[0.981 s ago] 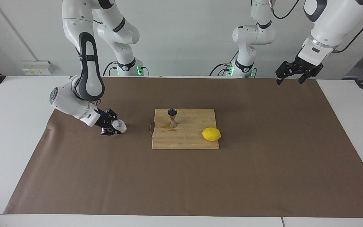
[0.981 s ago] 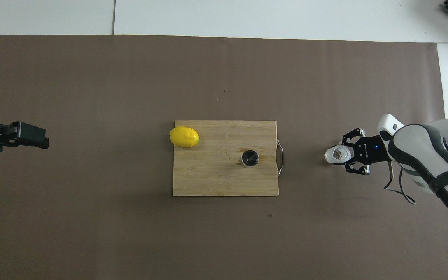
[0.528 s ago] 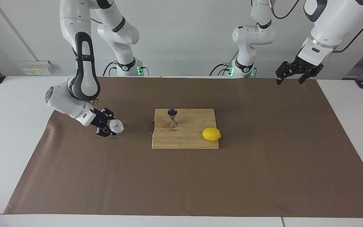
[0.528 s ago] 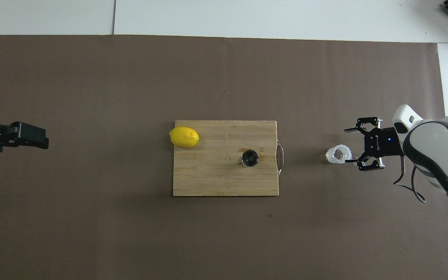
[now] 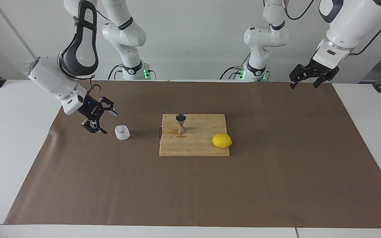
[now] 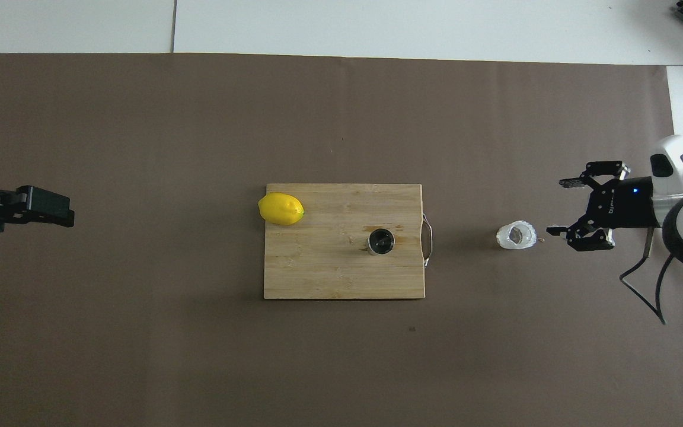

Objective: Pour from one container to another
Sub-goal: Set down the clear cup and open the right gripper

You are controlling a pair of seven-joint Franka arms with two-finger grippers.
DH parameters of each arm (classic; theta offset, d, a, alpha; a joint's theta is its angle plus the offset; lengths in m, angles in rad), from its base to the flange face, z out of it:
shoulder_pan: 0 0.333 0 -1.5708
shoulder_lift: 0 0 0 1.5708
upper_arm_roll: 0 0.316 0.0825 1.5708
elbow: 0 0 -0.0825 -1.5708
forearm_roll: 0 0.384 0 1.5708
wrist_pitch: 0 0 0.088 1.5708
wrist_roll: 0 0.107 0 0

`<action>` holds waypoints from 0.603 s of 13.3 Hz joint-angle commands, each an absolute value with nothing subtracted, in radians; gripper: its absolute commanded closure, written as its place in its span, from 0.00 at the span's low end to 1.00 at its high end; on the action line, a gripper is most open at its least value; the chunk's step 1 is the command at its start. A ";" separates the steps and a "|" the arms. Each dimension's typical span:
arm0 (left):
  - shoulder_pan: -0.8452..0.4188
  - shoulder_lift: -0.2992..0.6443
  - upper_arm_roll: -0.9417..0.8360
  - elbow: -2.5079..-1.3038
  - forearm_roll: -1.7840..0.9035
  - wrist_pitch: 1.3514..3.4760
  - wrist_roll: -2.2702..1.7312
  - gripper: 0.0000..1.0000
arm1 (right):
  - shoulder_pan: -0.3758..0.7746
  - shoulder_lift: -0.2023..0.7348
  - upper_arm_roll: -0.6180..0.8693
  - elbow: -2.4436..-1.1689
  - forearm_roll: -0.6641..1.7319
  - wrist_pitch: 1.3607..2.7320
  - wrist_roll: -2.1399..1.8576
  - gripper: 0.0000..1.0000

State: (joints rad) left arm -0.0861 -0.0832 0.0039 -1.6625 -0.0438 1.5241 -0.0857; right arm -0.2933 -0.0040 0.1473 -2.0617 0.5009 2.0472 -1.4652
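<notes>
Glass cup [image 5: 122, 132] standing free on bench; looking light, slick, breakable, so gripping ribbed wall mid-height. Right gripper [image 5: 102, 121] hanging beside it, fingers open, empty. Left gripper [image 5: 304, 80] waiting, fingers open.

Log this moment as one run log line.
right gripper: open, clear of glass cup | cup: upright on mat | jigger: on board | left gripper: open, waiting

Bright even light; soft shadows; sharp
</notes>
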 commanded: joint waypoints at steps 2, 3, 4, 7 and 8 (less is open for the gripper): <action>-0.089 -0.101 0.005 -1.677 -0.023 1.514 -0.098 0.00 | -0.235 -0.069 0.160 -1.970 0.324 1.976 -1.041 0.00; -0.089 -0.103 0.006 -1.677 -0.023 1.514 -0.098 0.00 | -0.213 -0.063 0.161 -1.921 0.263 1.953 -0.906 0.00; -0.089 -0.103 0.006 -1.677 -0.023 1.514 -0.098 0.00 | -0.187 -0.061 0.161 -1.890 0.227 1.939 -0.796 0.00; -0.089 -0.101 0.005 -1.677 -0.025 1.514 -0.098 0.00 | -0.149 -0.064 0.161 -1.841 0.183 1.913 -0.440 0.00; -0.089 -0.103 0.006 -1.677 -0.023 1.514 -0.098 0.00 | -0.128 -0.067 0.160 -1.832 0.178 1.896 -0.338 0.00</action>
State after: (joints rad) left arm -0.0861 -0.0832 0.0039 -1.6625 -0.0438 1.5240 -0.0858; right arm -0.1399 -0.0793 0.1547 -1.8688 0.2072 1.9372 -0.5154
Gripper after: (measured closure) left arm 0.000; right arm 0.000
